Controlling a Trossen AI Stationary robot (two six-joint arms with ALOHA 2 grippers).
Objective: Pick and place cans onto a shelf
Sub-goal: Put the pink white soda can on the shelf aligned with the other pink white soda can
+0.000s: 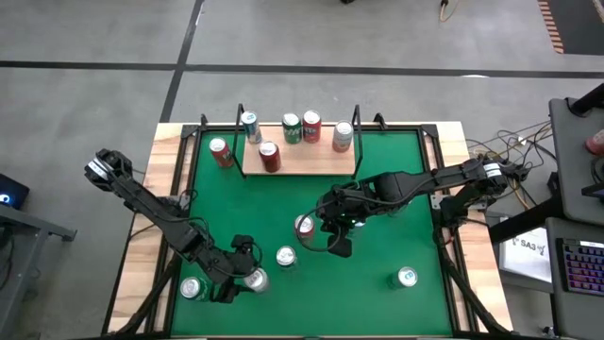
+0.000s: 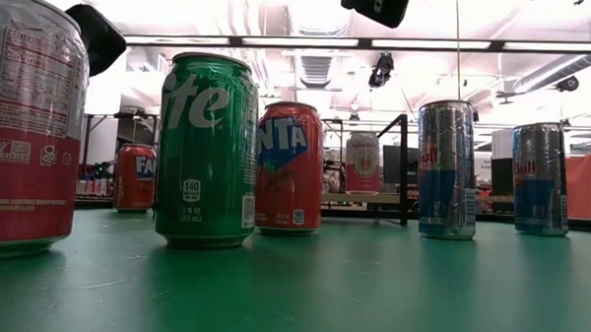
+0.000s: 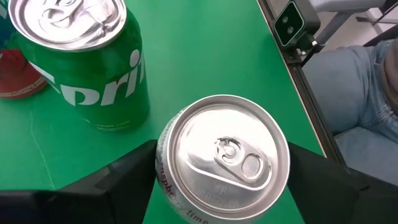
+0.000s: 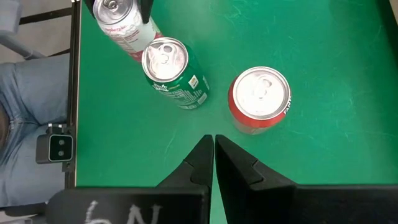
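A silver-white can [image 3: 227, 155] with red lettering stands on the green table near its front left, and my left gripper [image 1: 243, 277] is closing around it. A green can [image 1: 286, 256] and a red can [image 1: 304, 225] stand just beyond. My right gripper [image 4: 214, 144] hangs shut above the table's middle, over bare green, touching nothing. The shelf [image 1: 300, 162], a light-wood board at the far edge, carries several cans standing upright. My left gripper has the silver-white can between its two fingers, one on each side of the can's wall [image 3: 159, 168] just below the top rim. The fingers come slanting down from the table's left. The can stands upright with its base on the table [image 2: 17, 245].
One red can [image 1: 221, 151] stands on the table left of the shelf. Another can [image 1: 192, 288] is at the front left corner and one [image 1: 407, 278] at the front right. Black wire uprights [image 1: 356, 118] rise at the shelf's ends. A person's legs [image 3: 360, 93] show past the near edge.
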